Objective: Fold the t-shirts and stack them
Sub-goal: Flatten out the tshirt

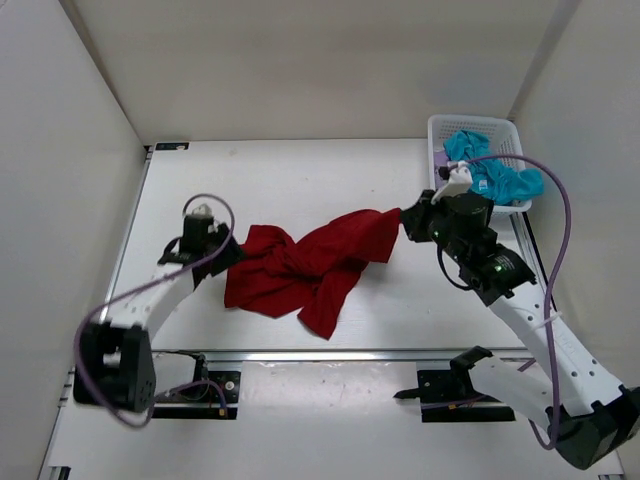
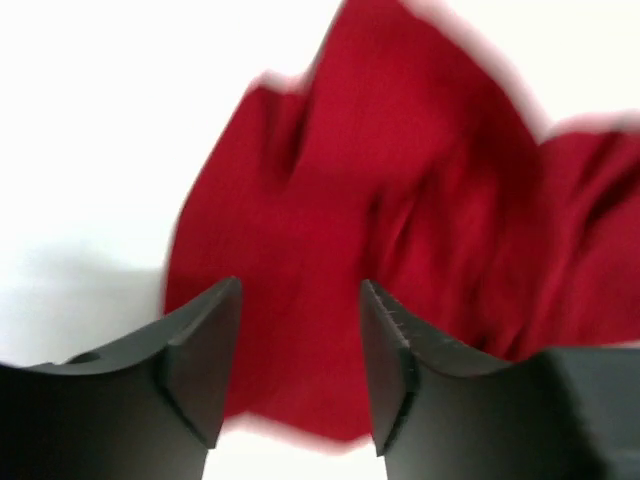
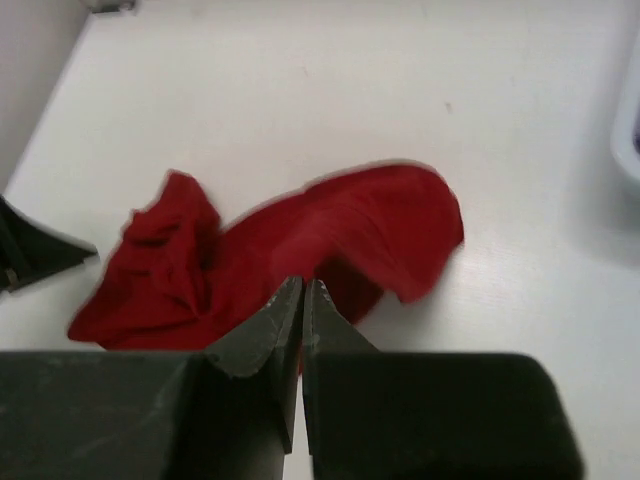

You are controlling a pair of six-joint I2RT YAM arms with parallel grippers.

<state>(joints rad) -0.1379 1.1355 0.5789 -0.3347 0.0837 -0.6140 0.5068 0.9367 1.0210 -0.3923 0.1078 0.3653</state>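
On the table [image 1: 300, 180] you are barely starting: red shirt [image 1: 300, 268] lying crumpled, right claw [image 3: 302, 287] pinching its corner, left claw [image 2: 300, 300] gaping, blue shirt [image 1: 495, 178] sitting upper right.

Red t-shirt [image 1: 310, 265]: plain deep red, no print, darker in the creases. Teal t-shirt [image 1: 492, 172]: solid teal blue, no pattern. Basket [image 1: 440, 128]: white, open lattice walls. Table [image 1: 300, 180]: plain white. Left gripper [image 2: 300, 300] and right gripper [image 3: 302, 290]: black fingers. Left arm [image 1: 150, 305] and right arm [image 1: 560, 350]: white links, black joints. Cables [image 1: 562, 240]: purple.
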